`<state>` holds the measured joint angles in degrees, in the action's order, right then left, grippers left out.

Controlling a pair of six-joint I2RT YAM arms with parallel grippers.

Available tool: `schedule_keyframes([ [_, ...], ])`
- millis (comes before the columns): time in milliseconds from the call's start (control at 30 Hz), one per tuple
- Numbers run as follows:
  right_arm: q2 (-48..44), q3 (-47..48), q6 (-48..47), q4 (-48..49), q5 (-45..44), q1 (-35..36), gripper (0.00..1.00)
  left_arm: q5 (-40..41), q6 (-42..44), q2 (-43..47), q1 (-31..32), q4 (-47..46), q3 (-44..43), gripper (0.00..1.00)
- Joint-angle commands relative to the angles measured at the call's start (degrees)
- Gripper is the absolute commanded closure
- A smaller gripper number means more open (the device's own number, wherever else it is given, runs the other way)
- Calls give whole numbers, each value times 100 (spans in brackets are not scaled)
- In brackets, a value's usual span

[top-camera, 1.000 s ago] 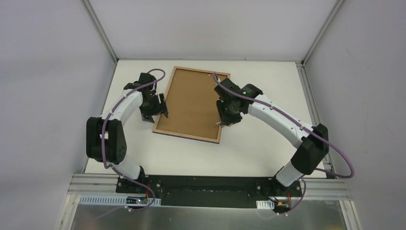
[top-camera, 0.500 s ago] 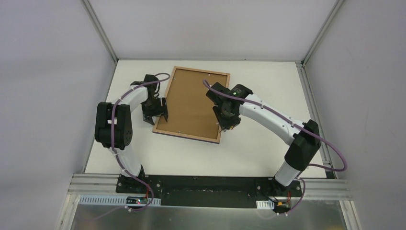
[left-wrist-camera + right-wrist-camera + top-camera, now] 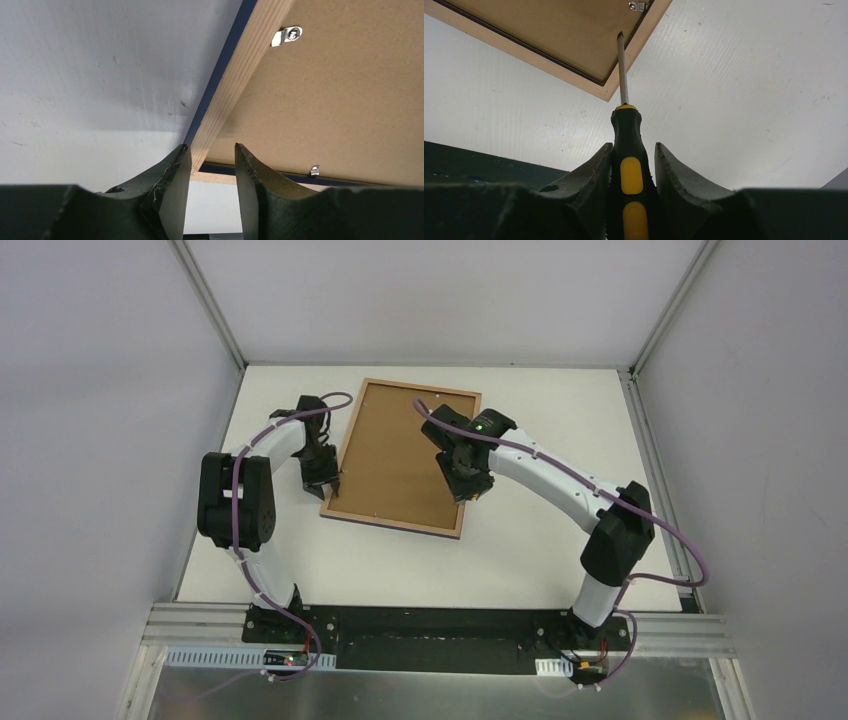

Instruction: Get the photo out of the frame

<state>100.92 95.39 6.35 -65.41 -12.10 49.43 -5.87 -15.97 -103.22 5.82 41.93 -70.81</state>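
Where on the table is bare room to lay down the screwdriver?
Bare table lies right of the frame, up to the side rail, and along the near strip before the arm bases. It is crowded at the frame's left edge, by the left gripper.

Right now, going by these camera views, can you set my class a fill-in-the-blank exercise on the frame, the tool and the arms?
1. The screwdriver has a black and ____ handle.
2. It is held between the fingers of the ____ arm.
3. The frame lies on the white table with its brown backing board facing ____.

Missing words: yellow; right; up.
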Motion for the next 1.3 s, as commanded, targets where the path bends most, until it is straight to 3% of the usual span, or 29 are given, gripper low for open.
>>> schedule_keyframes([
  [0,63,249,-87,-29,-75,11,100,-295,74,-146,25,-150,133,65],
  [800,580,293,-344,497,-1199,-95,100,-144,111,-157,24,-149,346,66],
  [1033,594,410,-475,771,-1032,-95,100,-278,129,-97,24,-138,366,66],
  [1133,495,728,-437,473,-1159,-105,100,-480,102,12,24,-141,366,63],
  [1267,167,835,-258,131,-1117,-151,100,-753,-172,266,24,-116,331,51],
])
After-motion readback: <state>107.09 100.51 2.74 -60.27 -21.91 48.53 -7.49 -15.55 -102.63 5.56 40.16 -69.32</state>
